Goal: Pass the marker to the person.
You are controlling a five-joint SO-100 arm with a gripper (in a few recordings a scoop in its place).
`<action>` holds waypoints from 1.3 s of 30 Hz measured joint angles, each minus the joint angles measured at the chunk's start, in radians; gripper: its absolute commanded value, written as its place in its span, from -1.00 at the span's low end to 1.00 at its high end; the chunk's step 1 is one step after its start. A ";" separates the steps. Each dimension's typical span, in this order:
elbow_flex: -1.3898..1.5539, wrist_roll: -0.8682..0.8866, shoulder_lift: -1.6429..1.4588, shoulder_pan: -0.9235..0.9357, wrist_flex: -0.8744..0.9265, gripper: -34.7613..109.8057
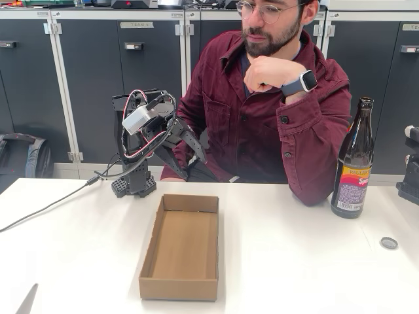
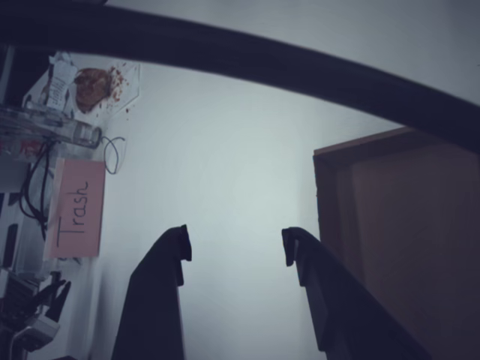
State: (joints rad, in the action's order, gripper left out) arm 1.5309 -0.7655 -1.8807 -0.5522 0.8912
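Arm folded back at its base, upper left of centre in the fixed view, with the gripper [image 1: 188, 145] hanging off the table and pointing down and right. In the wrist view the gripper [image 2: 236, 251] has its two dark fingers [image 2: 161, 285] spread apart with bare white table [image 2: 225, 150] between them: jaws released, holding nothing. The marker's place cannot be told from these pictures, so nothing can be noted on its cap, barrel or label, nor on which way it lies. The open cardboard box [image 1: 178, 288] sits at centre frame with a bare floor; its corner shows at the right of the wrist view [image 2: 397, 225]. The person [image 1: 275, 111] sits behind the table, upper centre right, one hand [image 1: 268, 69] at the chin and no hand offered. A brown bottle [image 1: 353, 163] stands at the right, with a bottle cap [image 1: 389, 243] near it on the table. A pink "Trash" note [image 2: 75, 206] lies at the left of the wrist view. Judgement: the task is barely begun and the step in hand is finding the marker. Keep the jaws wide, unfold slowly, and sweep the wrist camera over the table. When the marker is found, grip across the mid-barrel, well clear of the bottle.
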 measured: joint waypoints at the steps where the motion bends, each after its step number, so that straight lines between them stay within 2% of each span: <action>1: 0.000 0.000 0.000 0.000 0.000 -0.15; 39: 0.012 -0.009 0.000 -0.006 -0.014 -0.14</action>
State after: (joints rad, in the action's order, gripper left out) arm 1.5432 -0.7747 -1.8807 -0.5584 0.8774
